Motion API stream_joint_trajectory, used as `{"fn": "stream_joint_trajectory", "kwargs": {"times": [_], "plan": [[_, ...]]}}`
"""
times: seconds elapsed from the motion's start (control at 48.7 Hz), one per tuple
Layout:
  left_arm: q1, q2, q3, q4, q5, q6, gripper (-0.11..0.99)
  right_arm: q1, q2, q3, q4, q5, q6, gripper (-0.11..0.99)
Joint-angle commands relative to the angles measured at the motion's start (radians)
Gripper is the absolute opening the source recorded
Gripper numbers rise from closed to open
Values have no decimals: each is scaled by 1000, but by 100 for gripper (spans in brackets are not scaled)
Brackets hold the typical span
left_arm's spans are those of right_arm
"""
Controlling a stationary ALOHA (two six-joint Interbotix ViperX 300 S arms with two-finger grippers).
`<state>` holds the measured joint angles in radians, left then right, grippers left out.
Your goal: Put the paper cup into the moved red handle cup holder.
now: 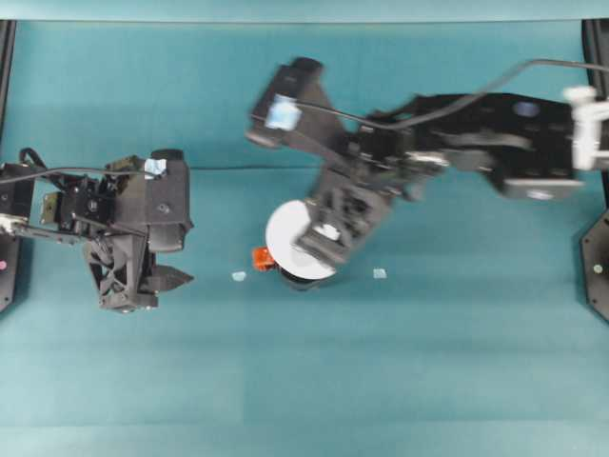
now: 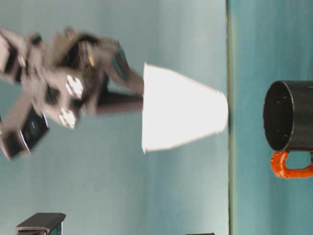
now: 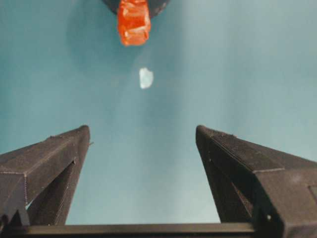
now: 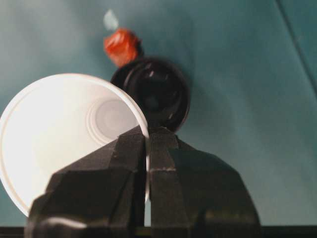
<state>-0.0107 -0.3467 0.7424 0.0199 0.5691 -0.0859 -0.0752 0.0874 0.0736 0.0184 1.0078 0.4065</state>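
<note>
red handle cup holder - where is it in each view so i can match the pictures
Overhead: red handle cup holder at centre, mostly under the paper cup.
Table-level: black cup with handle standing on the table.
Left wrist: handle at the top edge.
Right wrist: behind the cup.
Shared landmark: the red handle.

Even, soft light; the paper cup (image 2: 183, 108) glares overexposed, and the right arm (image 1: 457, 138) shows motion blur.
</note>
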Motion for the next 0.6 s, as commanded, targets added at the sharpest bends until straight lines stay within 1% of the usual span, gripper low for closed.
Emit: {"fn": "stream_joint_trajectory", "kwargs": {"times": [0.0, 0.062, 0.144, 0.287, 0.411, 0.452, 0.493, 0.575], "plan": [[-2, -12, -8, 2, -6, -2, 93, -12, 20, -29, -6, -6, -8, -11], [-2, -12, -8, 2, -6, -2, 93, -20, 43, -28, -8, -8, -9, -11], [-2, -12, -8, 2, -5, -3, 93, -25, 60, -23, -9, -8, -11, -11], [-2, -12, -8, 2, -6, -3, 93, -26, 89, 3, -9, -23, -9, -11], [-2, -12, -6, 2, -6, -3, 93, -17, 103, 41, -9, -97, -6, -11], [-2, -12, -6, 2, -6, -3, 93, -12, 104, 57, -6, -127, -3, -11], [-2, -12, -6, 2, -6, -3, 93, -8, 104, 74, -6, -158, 0, -11], [-2, -12, -8, 2, -6, -3, 93, -5, 103, 97, -3, -189, 0, -11]]}}
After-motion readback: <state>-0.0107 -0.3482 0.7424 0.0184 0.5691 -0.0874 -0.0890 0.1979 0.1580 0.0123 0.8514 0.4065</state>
